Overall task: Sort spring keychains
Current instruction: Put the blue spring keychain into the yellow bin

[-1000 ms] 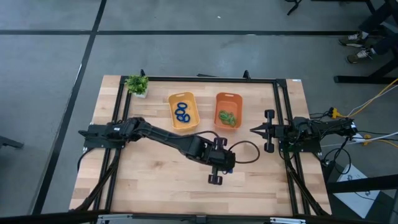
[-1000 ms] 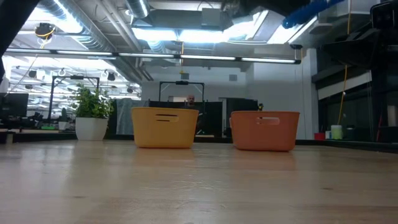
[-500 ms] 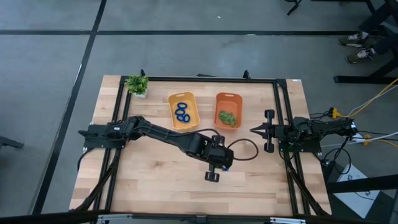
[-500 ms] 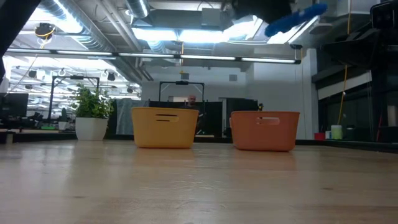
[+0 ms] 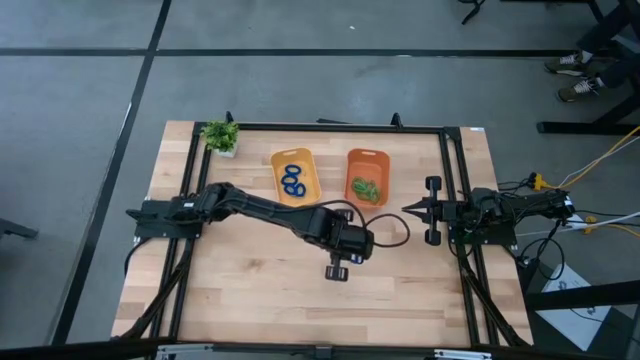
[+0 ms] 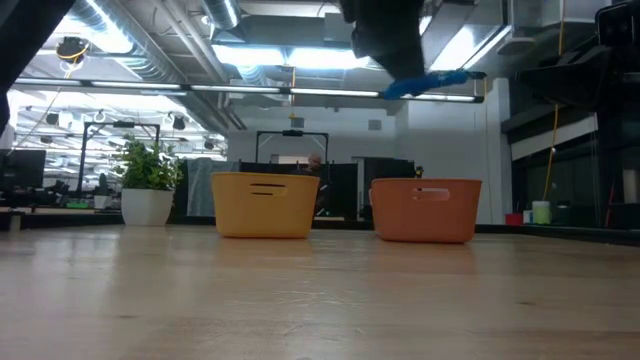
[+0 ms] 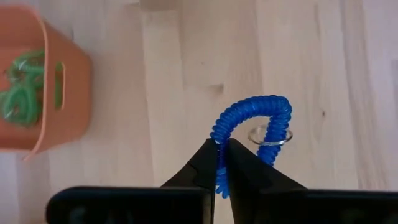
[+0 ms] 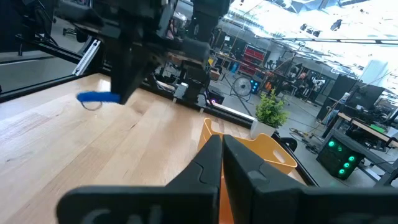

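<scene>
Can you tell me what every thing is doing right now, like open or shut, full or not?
left end effector: shut on blue spring keychain, held above the table
right end effector: shut, holding nothing, waiting at the table's right side
yellow bin: upright, holds blue keychains
orange bin: upright, holds green keychains
plant: upright at the table's corner

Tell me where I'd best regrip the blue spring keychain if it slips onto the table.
Probably across the coil's arched bend, coming straight down from above. The blue spring keychain is a thin curved coil with a small metal ring near one end; the ring looks too slight to pinch. The left hand is shut on one coil end, so pinching across the coil evidently works.
</scene>
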